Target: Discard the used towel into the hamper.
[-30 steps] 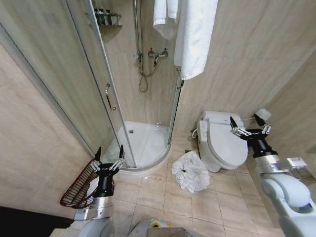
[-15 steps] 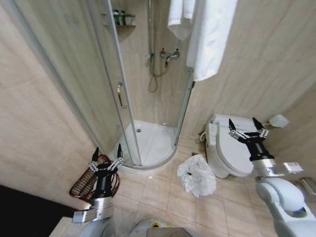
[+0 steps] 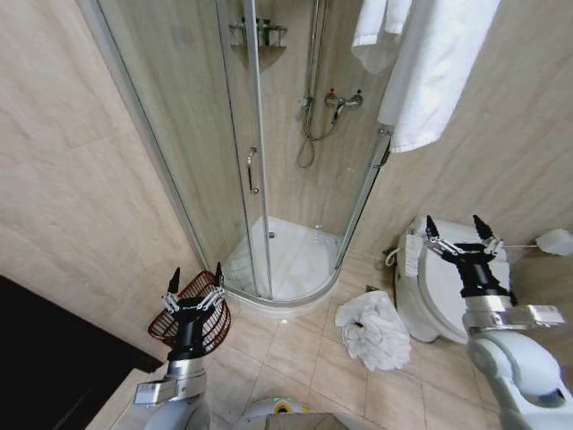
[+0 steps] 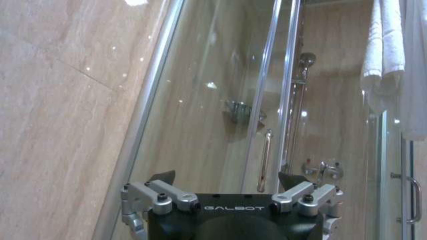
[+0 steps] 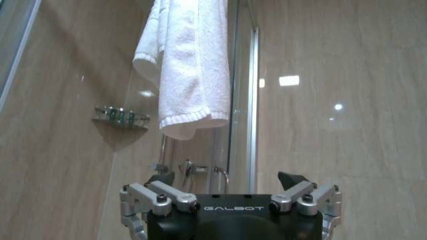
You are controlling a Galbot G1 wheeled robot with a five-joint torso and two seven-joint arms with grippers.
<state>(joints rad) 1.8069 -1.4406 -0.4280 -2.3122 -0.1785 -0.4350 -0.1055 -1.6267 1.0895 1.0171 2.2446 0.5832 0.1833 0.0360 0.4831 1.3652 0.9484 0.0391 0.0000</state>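
The left gripper (image 3: 195, 278) is raised in front of the robot on its left side, its fingers wide apart and holding nothing. Just behind it, on the floor near the wall and the shower door (image 3: 242, 152), stands the hamper (image 3: 179, 318), tilted a little. The right gripper (image 3: 458, 229) is raised on the right side, in front of the toilet (image 3: 430, 287), also wide open and empty. The used towel (image 3: 376, 330) lies crumpled on the tiled floor (image 3: 295, 358), between the shower base (image 3: 295, 260) and the toilet, well apart from the hamper. Clean towels (image 3: 430, 63) hang on the wall above. In both wrist views the fingers (image 4: 160, 177) (image 5: 291, 178) are spread.
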